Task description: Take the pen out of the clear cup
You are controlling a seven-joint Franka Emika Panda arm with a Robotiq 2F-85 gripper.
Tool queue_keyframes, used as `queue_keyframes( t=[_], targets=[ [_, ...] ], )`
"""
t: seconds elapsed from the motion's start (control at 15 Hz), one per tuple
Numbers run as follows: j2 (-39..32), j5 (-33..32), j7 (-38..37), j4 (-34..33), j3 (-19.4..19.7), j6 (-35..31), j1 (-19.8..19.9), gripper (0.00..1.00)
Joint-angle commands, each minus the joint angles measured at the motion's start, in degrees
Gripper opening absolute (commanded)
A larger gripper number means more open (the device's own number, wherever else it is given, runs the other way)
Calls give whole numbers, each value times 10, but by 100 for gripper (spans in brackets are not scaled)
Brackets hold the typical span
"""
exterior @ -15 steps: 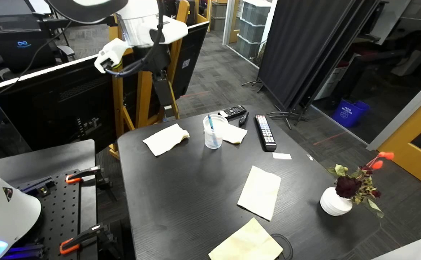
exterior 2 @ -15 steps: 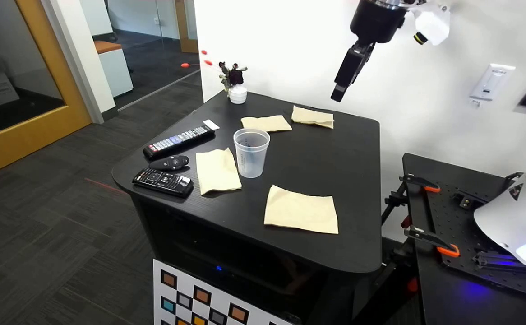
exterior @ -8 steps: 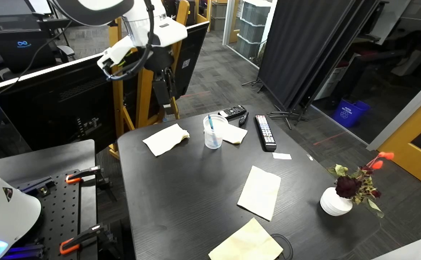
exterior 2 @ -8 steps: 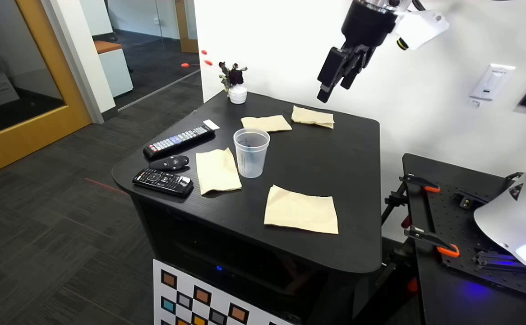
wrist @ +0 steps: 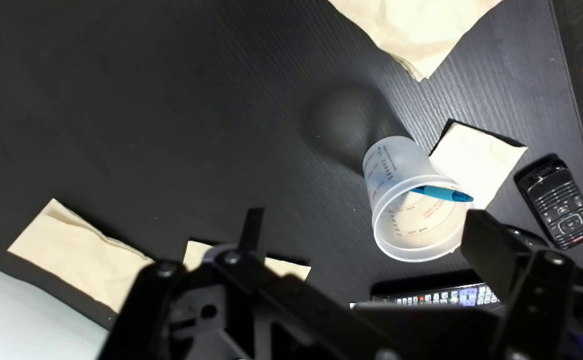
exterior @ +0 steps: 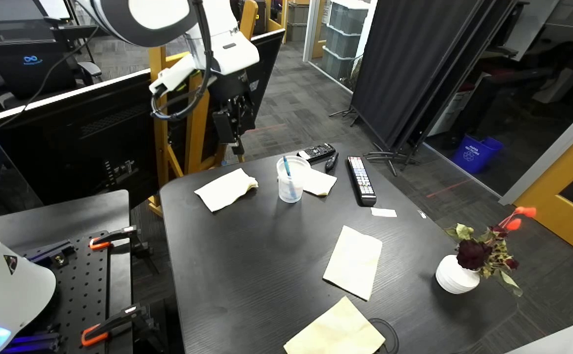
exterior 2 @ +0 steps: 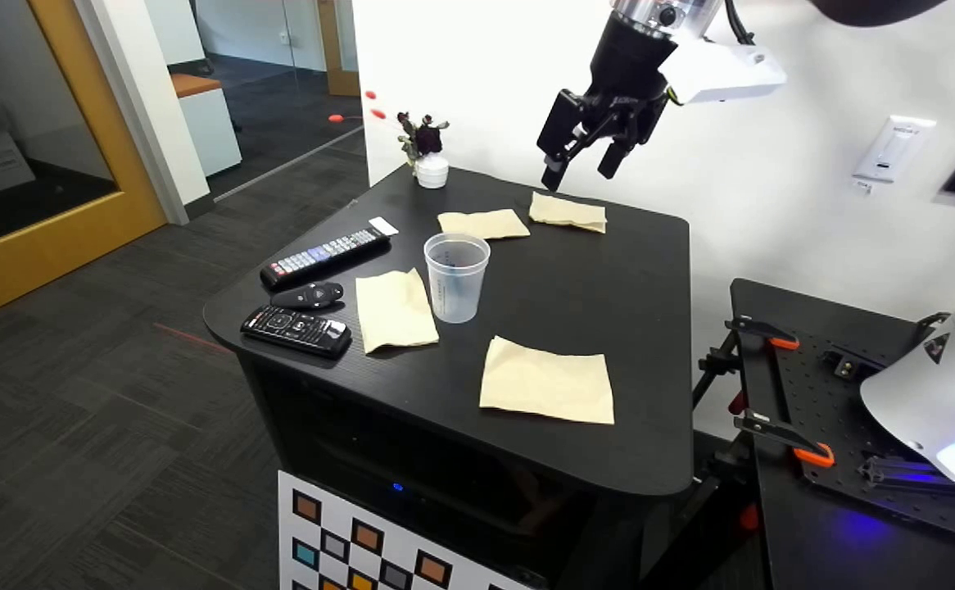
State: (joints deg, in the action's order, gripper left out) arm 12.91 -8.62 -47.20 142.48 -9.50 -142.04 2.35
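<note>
The clear cup stands upright on the black table in both exterior views (exterior: 291,195) (exterior 2: 454,299). It also shows in the wrist view (wrist: 389,167). The blue pen (exterior: 286,166) leans inside the cup with its tip at the rim; it also shows in the wrist view (wrist: 444,193). In an exterior view only a faint blue tint shows through the cup wall. My gripper (exterior 2: 581,170) hangs in the air above the table, apart from the cup. It is open and empty, its fingers spread wide in the wrist view (wrist: 364,217).
A large remote (exterior 2: 326,256), a small black remote (exterior 2: 307,295) and a black remote (exterior 2: 296,329) lie near the cup. Several folded napkins lie on the table, one (exterior 2: 396,310) beside the cup. A white vase with flowers (exterior: 457,274) stands near a table edge.
My gripper has stayed open, its fingers still spread apart. The arm has moved down and, in an exterior view, to the left. The cup and pen have not moved.
</note>
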Motion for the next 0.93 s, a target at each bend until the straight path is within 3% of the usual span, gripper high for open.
queue_keyframes(
  t=[0.0, 0.87],
  targets=[
    [-35, 0, -58, -30, -3, -13, -1, 100],
    [-123, -14, -206, -116, 18, 11, -21, 100]
  ],
)
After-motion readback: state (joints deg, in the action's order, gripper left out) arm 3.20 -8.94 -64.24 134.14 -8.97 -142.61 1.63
